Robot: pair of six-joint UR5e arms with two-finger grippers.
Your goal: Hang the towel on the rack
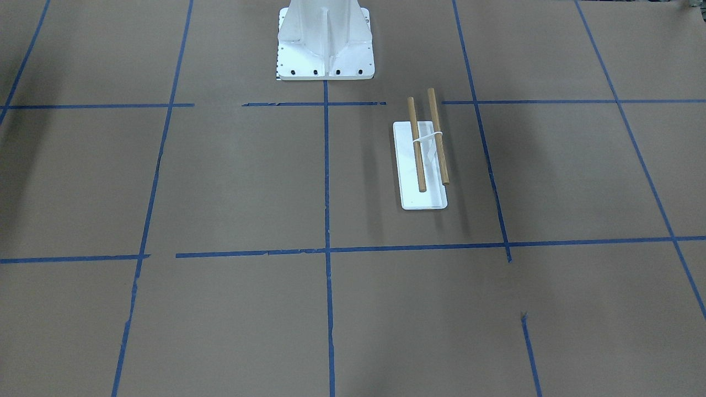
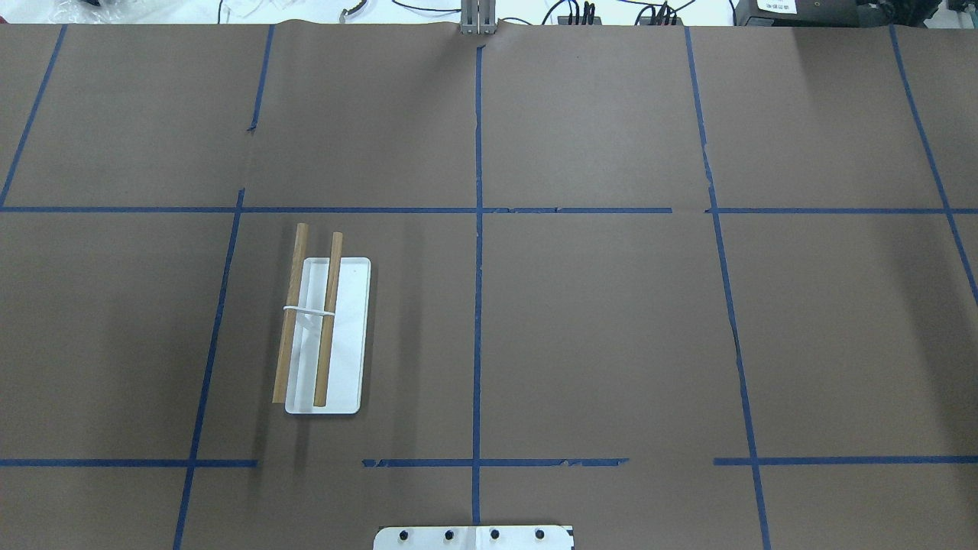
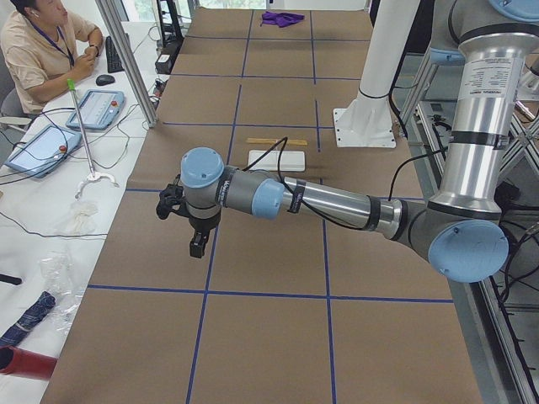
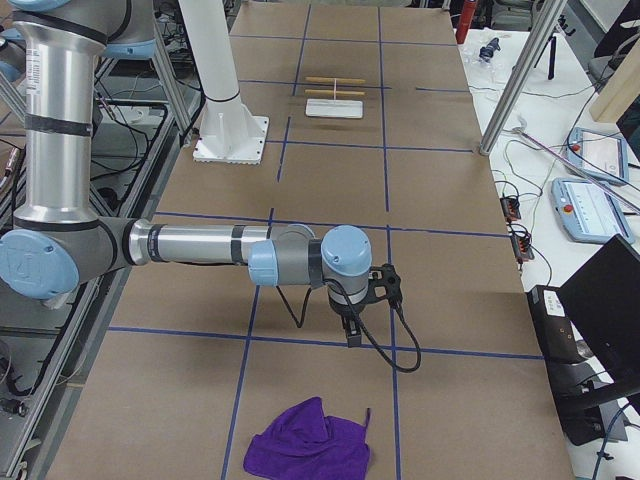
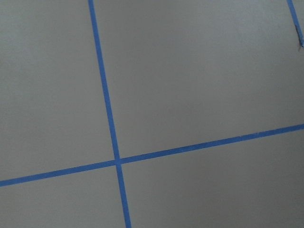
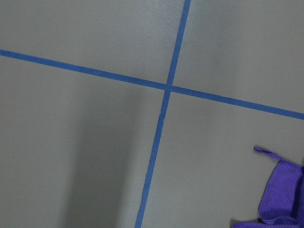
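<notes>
Whether the left gripper (image 3: 196,247) and right gripper (image 4: 350,332) are parted or closed cannot be told. The towel (image 4: 308,442), deep purple and fuzzy, lies crumpled near the worktop's right end edge. The rack (image 2: 348,336) stands left of centre, well apart from it, with a white pedestal (image 1: 325,38) at the robot-side edge.

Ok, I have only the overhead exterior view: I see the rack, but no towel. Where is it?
Observer: The purple towel lies crumpled on the table at the robot's right end, outside your view.
Operator: Is an arm near it?
Observer: The right end effector hangs above the table beside the towel, not touching it.
Operator: And the left arm?
Observer: The left end effector hovers over the table toward its other end, apart from the rack.
</notes>
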